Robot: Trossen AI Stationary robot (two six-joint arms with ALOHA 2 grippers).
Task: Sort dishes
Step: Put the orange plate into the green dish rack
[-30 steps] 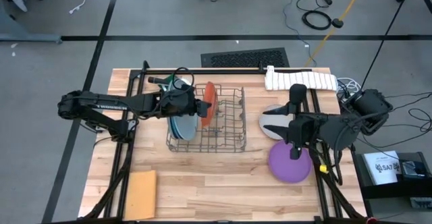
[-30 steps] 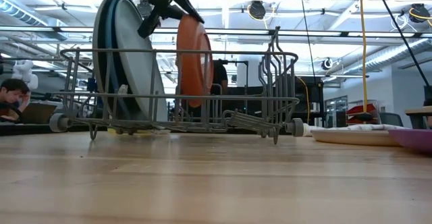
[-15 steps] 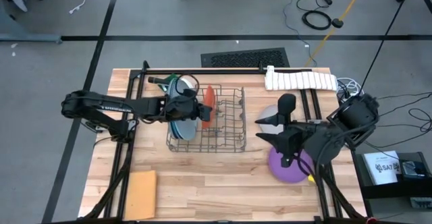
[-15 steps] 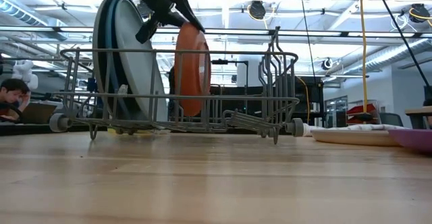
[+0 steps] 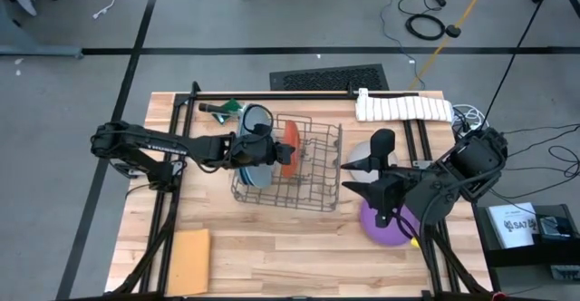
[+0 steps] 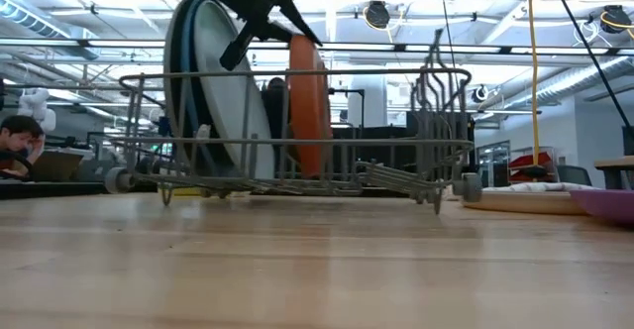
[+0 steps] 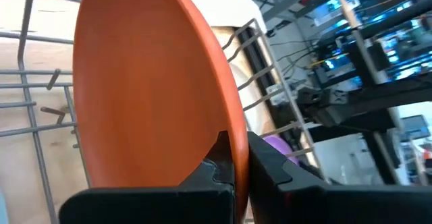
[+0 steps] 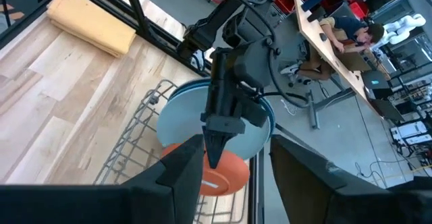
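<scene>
The left gripper, clenched on the round orange plastic plate, is slotting it upright into the grey wire rack, right of the large blue plates; next, release; the rack has slid right since earlier; right gripper open above

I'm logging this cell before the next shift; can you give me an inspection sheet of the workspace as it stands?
Surface: wooden table, bare at front.
Job's things: orange plate upright in wire rack beside large plates; purple plate and light grey plate flat at right.
Clutter: tan sheet, white towel.
End effectors: left end effector shut on the orange plate's rim; right end effector open, holding nothing.
Cables: coils on floor.
Surroundings: seated person behind.
</scene>
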